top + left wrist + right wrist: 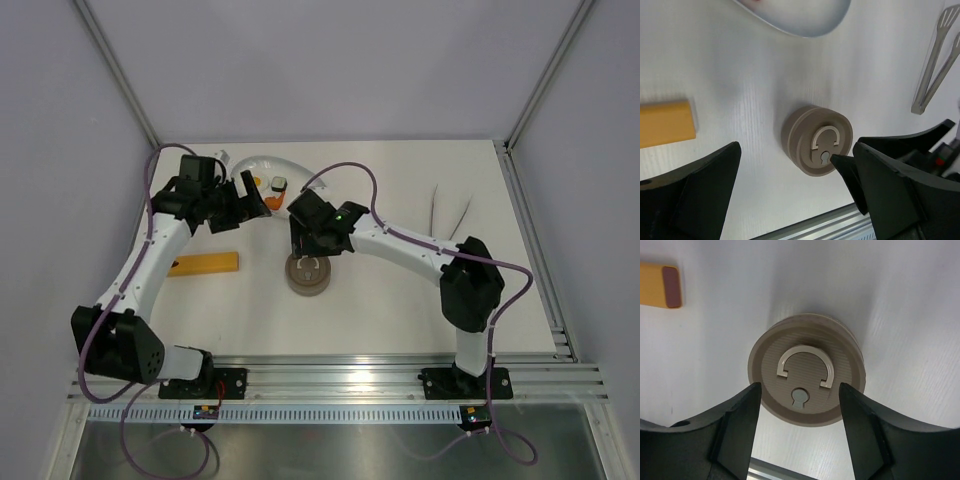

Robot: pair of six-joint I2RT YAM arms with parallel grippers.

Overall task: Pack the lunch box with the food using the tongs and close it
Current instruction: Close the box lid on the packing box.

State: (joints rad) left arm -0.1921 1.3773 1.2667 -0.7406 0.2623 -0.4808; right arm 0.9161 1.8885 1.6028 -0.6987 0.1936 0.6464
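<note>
Right end effector (800,386) hangs over the closed lunch box (805,340), jaws parted, holding nothing; left end effector (785,152) gapes wide, empty.

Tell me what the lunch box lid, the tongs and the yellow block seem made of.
The lunch box lid: likely matte plastic, grey-brown; fine ridges suggest printing or moulding. The tongs: probably metal, smooth silver-grey, thin slotted arms. The yellow block: unclear, plastic or painted wood; flat even colour, dull surface.
</note>
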